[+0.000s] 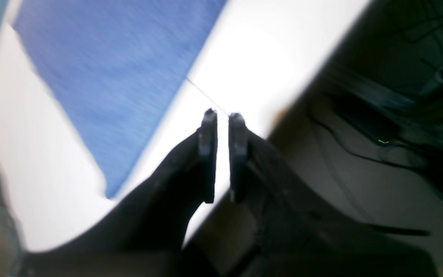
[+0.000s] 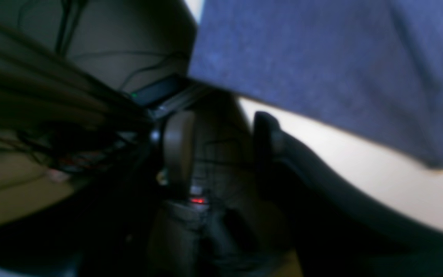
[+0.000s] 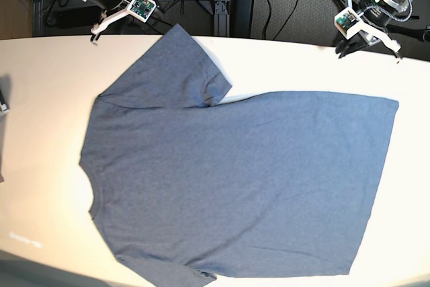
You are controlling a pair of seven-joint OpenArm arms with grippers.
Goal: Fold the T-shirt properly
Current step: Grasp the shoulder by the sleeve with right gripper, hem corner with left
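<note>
Left wrist view: the left gripper (image 1: pixel 222 114) hangs over the table (image 1: pixel 267 57) near its dark far edge, with its two jaws close together but a thin bright slit between them and nothing held. One corner of the T-shirt (image 1: pixel 114 77) lies to the side on the white top, clear of the fingers. The picture is smeared, so finer detail is lost.

Right wrist view: the right gripper (image 2: pixel 221 127) sits just off the table's edge, jaws plainly apart and empty. The blue cloth fills the upper right, with a strip of bare top between it and the nearer finger.

Base view: one T-shirt lies spread flat, plain side up, one sleeve (image 3: pixel 176 65) pointing toward the back edge. Both arms hover above the back edge, well apart, with bare table around the cloth on the left and at the back.
</note>
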